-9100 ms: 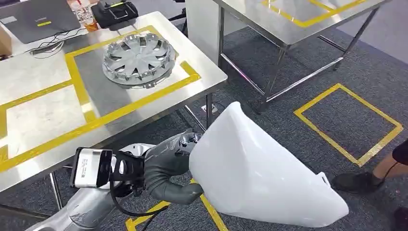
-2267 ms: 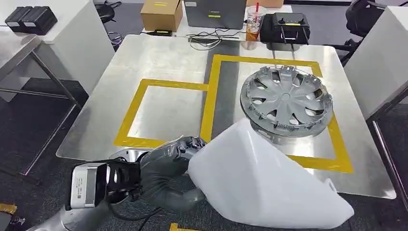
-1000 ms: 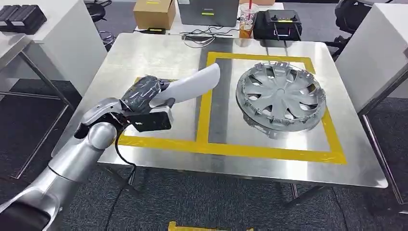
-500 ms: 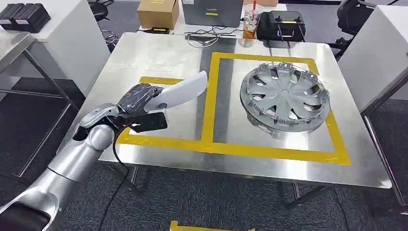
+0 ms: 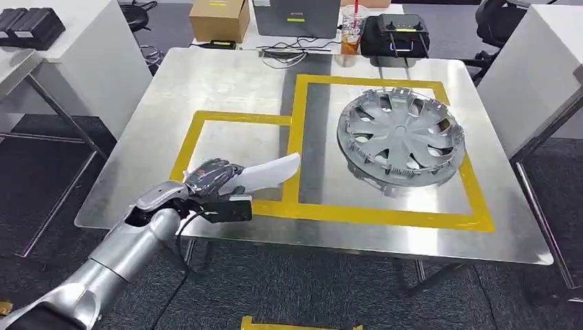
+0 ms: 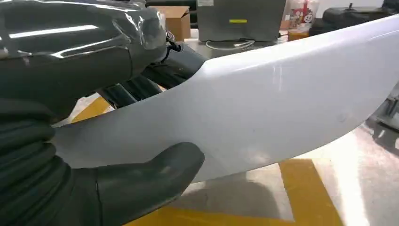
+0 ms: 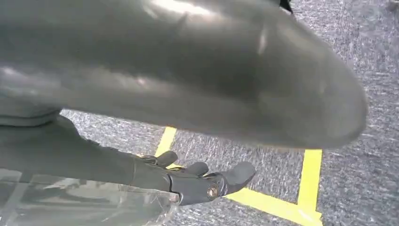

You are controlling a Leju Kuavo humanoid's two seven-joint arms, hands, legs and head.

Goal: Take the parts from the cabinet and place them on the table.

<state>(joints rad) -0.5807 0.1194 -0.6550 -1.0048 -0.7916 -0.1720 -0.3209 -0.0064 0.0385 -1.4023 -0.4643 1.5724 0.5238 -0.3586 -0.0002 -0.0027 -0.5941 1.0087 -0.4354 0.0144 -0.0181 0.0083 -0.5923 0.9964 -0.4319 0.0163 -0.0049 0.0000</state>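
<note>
My left hand (image 5: 208, 177) grips a white curved plastic part (image 5: 269, 172) at one end, low over the steel table (image 5: 206, 75) near its front edge, at the lower right corner of the left yellow-taped square (image 5: 187, 148). In the left wrist view the thumb (image 6: 146, 174) lies under the white part (image 6: 282, 103) and the dark fingers (image 6: 155, 75) wrap over it. A grey hubcap (image 5: 401, 135) lies inside the right yellow-taped square. My right hand (image 7: 197, 181) hangs over the carpet with its fingers spread and nothing in it.
At the table's far edge stand a cardboard box (image 5: 219, 18), a laptop (image 5: 296, 15), a drink cup (image 5: 351, 26) and a black case (image 5: 397, 34), with cables beside them. Another table (image 5: 41, 41) is at the left and a white surface (image 5: 543, 75) at the right.
My left arm has drawn back toward the table's front edge and lowered, bringing the white part down closer to the tabletop. The hubcap has stayed where it was.
</note>
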